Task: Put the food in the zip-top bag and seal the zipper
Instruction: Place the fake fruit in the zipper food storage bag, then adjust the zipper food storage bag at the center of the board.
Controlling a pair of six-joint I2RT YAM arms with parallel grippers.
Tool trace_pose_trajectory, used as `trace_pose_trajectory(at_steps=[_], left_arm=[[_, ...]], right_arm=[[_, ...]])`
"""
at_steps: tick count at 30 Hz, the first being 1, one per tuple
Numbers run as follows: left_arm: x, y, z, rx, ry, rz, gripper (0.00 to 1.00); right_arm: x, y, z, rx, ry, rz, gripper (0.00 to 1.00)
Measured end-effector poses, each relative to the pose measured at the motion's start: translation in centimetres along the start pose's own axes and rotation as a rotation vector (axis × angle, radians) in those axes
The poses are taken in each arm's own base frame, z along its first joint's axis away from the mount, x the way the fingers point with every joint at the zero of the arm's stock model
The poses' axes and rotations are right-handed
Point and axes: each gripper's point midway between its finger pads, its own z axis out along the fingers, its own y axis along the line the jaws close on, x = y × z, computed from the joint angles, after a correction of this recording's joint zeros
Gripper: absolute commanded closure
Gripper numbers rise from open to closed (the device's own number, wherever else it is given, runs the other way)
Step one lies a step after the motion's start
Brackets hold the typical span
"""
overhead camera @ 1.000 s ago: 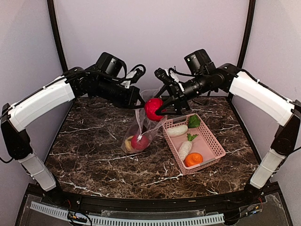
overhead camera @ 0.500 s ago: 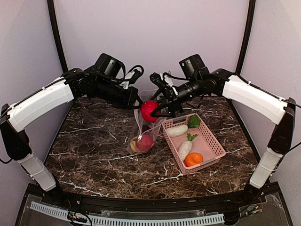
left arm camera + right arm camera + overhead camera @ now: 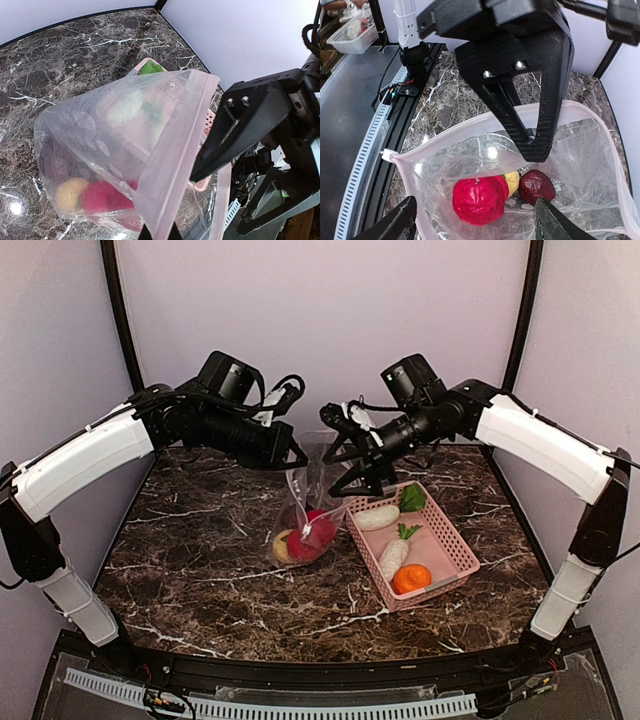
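Observation:
My left gripper is shut on the top edge of the clear zip-top bag and holds it up with the mouth open. In the left wrist view its fingertips pinch the pale pink zipper. My right gripper hangs open and empty just above the bag's mouth. Inside the bag lie two red balls, a yellow-peach ball and a dark purple piece. Two white radishes, a green leafy piece and an orange lie in the basket.
The pink mesh basket sits right of the bag, close to its side. The bag's bottom rests on the dark marble table. Black frame posts stand at the back corners.
My right gripper held a red ball over the bag's mouth; it has opened and the ball now lies inside the bag. The left arm still holds the bag's edge.

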Motion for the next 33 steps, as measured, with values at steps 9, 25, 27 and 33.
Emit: trace_pose_trajectory(at_steps=[9,25,27,33], left_arm=[[0.2,0.1,0.0,-0.002,0.01,0.015,0.99],[1.2,0.4,0.0,-0.007,0.052,0.046,0.99],[1.3,1.2,0.0,-0.028,0.061,0.051,0.99],[-0.9,4.9,-0.3,-0.139,0.093,0.027,0.99]], right_arm=[[1.1,3.7,-0.4,0.002,0.164,-0.206,0.31],[4.2,2.5,2.3,0.099,0.41,-0.35,1.0],[3.0,2.5,2.0,0.111,0.394,-0.367,1.0],[-4.9,1.5,-0.7,0.221,0.211,-0.423,1.0]])
